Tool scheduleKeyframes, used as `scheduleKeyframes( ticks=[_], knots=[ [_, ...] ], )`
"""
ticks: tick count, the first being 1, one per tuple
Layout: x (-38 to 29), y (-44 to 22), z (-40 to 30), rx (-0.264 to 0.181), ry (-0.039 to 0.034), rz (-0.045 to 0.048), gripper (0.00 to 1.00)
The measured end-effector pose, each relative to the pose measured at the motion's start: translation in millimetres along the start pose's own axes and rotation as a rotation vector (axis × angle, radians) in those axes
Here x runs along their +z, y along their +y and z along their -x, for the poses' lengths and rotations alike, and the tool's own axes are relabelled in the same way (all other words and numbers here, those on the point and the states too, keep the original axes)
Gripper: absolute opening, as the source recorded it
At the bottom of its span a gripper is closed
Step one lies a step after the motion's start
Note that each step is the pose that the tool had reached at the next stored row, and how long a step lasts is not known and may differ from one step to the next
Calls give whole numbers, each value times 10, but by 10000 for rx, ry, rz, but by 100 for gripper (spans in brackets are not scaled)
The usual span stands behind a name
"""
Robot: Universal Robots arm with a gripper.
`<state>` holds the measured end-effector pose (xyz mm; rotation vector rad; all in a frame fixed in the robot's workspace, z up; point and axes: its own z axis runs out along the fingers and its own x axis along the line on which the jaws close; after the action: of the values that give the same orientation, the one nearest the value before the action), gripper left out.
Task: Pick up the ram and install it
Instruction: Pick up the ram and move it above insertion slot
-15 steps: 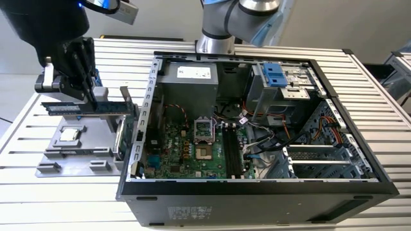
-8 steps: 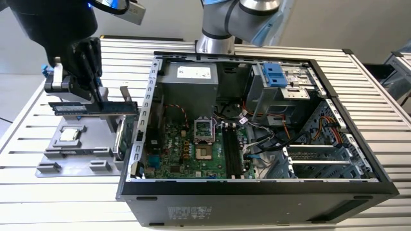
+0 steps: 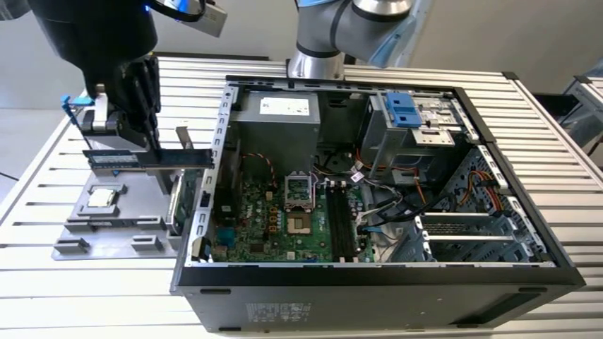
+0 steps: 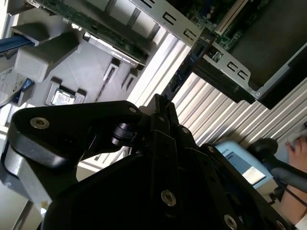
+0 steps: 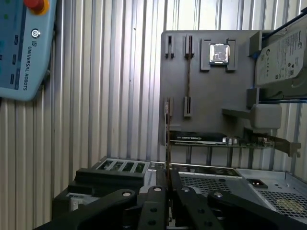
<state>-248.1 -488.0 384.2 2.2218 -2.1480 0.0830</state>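
in the exterior view, the black gripper (image 3: pixel 141 148) was clamped on the ram (image 3: pixel 179 159), a thin, long dark circuit-board stick. it was held level above the grey plastic parts tray (image 3: pixel 123 220) at the exterior view's left, just beside the open black computer case (image 3: pixel 377 277). in the second wrist view, the ram ran edge-on from the gripper toward the case wall. in the first wrist view, the fingers (image 5: pixel 154 203) pinched the stick's edge, with a square silver processor (image 5: pixel 219 52) seated in the tray beyond.
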Motion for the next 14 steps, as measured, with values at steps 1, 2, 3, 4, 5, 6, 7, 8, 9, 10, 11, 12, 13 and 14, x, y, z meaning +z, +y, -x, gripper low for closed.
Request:
scheduleKeyframes(
  ticks=[1, 2, 3, 4, 5, 6, 7, 8, 9, 10, 11, 12, 13, 14],
  knots=[
    [0, -14, 0, 0, 0, 1, 0],
    [0, -28, -1, 0, 1, 1, 0],
    [0, -43, -1, -1, 1, 1, 0],
    [0, -58, -1, 0, 0, 1, 0],
    [-1, -72, -2, 0, 1, 2, 0],
    [0, -87, -2, 0, 1, 2, 0],
    [0, -101, -2, 0, 1, 2, 0],
    [0, -114, -3, 0, 1, 1, 0],
    [0, -128, -3, 0, 1, 2, 0],
    [0, -143, -3, 0, 0, 2, 0],
    [-1, -158, -4, 0, 1, 3, 0],
    [0, -172, -4, 0, 1, 2, 0],
    [0, -186, -4, 0, 0, 2, 0],
    [0, -201, -5, 0, 1, 3, 0]
  ],
)
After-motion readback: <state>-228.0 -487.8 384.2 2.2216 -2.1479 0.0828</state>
